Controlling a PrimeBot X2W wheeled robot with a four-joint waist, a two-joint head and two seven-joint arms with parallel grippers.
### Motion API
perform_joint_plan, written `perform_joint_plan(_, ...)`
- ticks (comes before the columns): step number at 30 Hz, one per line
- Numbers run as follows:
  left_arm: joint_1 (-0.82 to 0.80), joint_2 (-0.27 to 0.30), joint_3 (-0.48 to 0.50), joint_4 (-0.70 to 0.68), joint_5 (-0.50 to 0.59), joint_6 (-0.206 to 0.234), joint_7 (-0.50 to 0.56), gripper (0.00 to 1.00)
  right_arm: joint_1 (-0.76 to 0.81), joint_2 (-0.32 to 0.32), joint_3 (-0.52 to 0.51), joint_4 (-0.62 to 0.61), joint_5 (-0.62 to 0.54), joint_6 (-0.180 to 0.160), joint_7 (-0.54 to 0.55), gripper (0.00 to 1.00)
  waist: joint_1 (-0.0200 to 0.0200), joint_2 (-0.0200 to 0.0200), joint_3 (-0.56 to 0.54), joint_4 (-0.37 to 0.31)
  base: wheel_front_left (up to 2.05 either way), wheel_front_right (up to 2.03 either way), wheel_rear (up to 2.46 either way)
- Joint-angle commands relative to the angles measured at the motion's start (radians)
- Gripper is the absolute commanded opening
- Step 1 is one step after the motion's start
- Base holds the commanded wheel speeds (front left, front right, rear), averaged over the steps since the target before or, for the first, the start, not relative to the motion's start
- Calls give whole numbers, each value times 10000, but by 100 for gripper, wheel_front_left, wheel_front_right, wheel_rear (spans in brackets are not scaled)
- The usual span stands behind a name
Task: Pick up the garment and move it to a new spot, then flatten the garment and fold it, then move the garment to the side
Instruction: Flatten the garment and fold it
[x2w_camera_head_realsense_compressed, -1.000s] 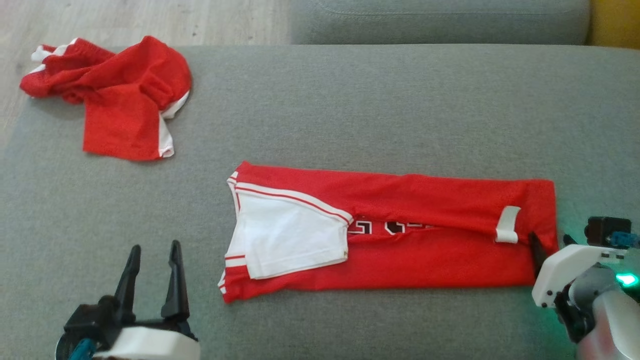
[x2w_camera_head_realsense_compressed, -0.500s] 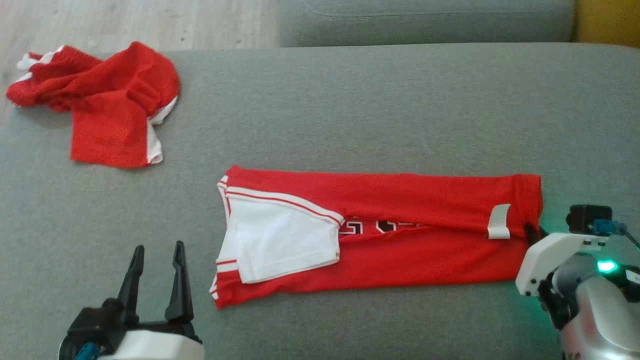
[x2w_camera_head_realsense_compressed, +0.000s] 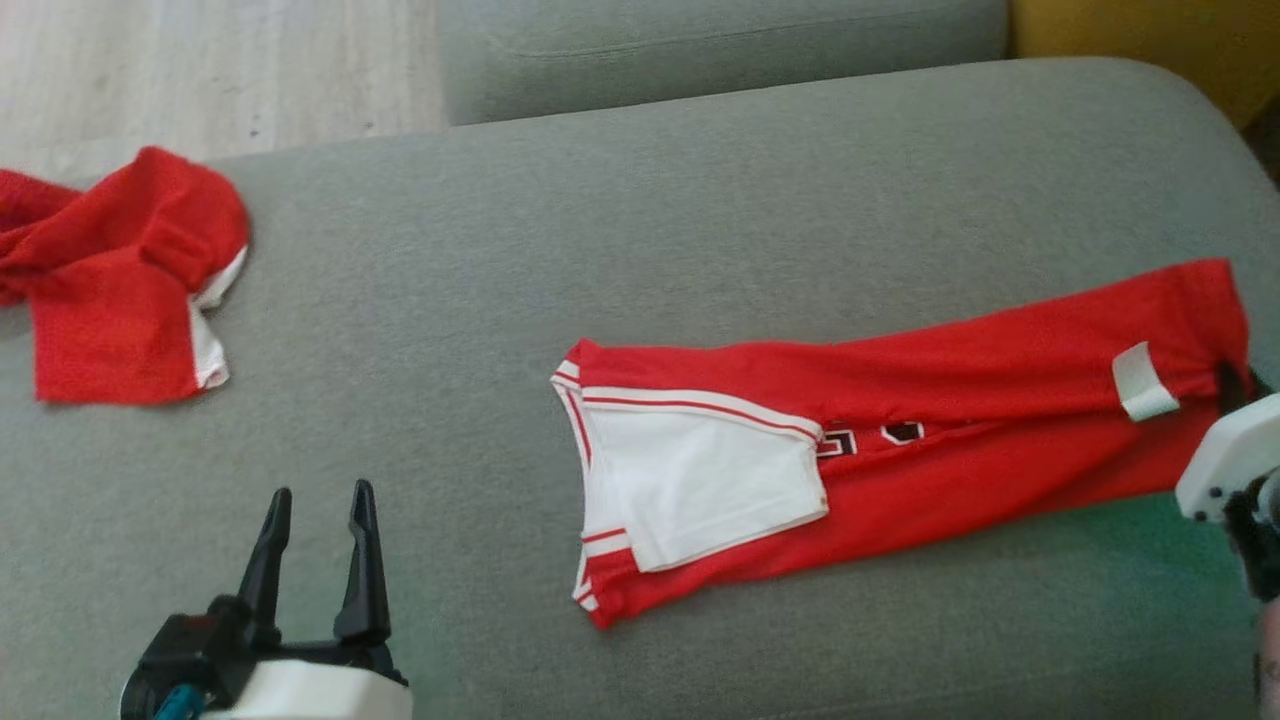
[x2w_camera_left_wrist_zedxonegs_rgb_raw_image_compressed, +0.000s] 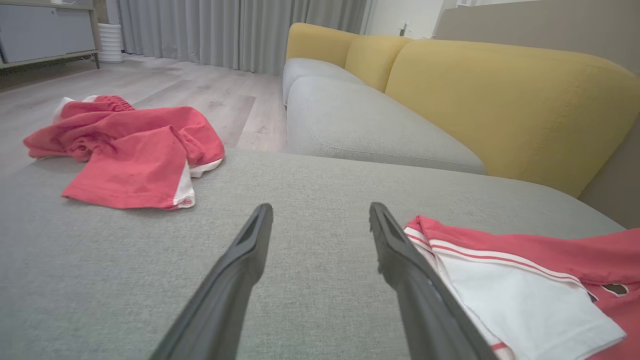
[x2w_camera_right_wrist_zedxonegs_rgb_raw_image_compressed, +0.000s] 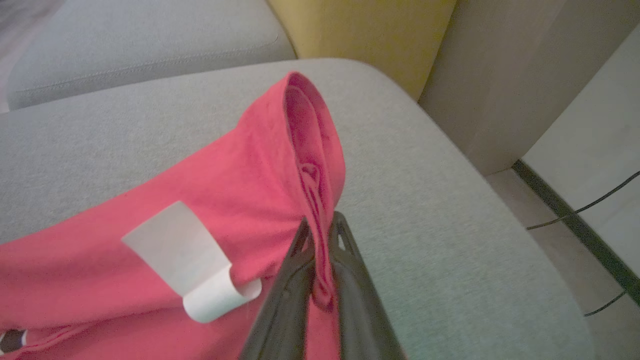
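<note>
While my head camera has swung since a second ago, tilting the grey sofa cushion (x2w_camera_head_realsense_compressed: 640, 220) across the picture, some of the change is real. My right gripper (x2w_camera_right_wrist_zedxonegs_rgb_raw_image_compressed: 320, 227) stood with its jaws apart at the garment's end then. Now its two dark fingers are pinched together on the red hem, with folded cloth squeezed between them. In the right wrist view that end of the garment (x2w_camera_head_realsense_compressed: 900, 450) rises off the cushion in a narrow doubled loop above my fingertips. The white label (x2w_camera_right_wrist_zedxonegs_rgb_raw_image_compressed: 192, 260) curls just beside them, toward 9 o'clock.

In the head view the garment is a long folded red strip running from the centre out to 3 o'clock, where my right gripper (x2w_camera_head_realsense_compressed: 1235, 385) holds it. Its white sleeve panel (x2w_camera_head_realsense_compressed: 700, 490) lies at the left end, near the centre. The gap between the garment and the crumpled red shorts (x2w_camera_head_realsense_compressed: 110, 290) at 9 o'clock is much wider than it was. The shorts lie well apart from it at the cushion's edge.

My left gripper (x2w_camera_head_realsense_compressed: 321, 491) sits at 7 o'clock as before, fingers spread and empty, resting over bare cushion. In the left wrist view its right finger (x2w_camera_left_wrist_zedxonegs_rgb_raw_image_compressed: 400, 250) is just beside the garment's striped edge; I cannot tell whether it touches.
</note>
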Motion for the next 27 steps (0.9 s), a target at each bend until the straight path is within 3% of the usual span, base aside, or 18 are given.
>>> perform_joint_plan(1,-455,117,322,-291,76,48,-74,100,-161,-254,135,-483,21,33,21,0,0,-1,17,-166,0,0,0)
perform_joint_plan(7,-517,51,279,-191,76,24,-81,100,140,302,562,-1507,659,33,349,0,0,-1,37,-434,0,0,0)
perform_joint_plan(17,-631,-30,180,-22,74,-3,-57,100,1197,1563,3071,-3825,2539,33,1112,0,0,-1,-35,6,0,0,0)
perform_joint_plan(27,-789,-55,87,-4,98,-94,-21,100,846,1849,5792,-3558,4537,33,691,0,0,-1,24,1147,0,0,0)
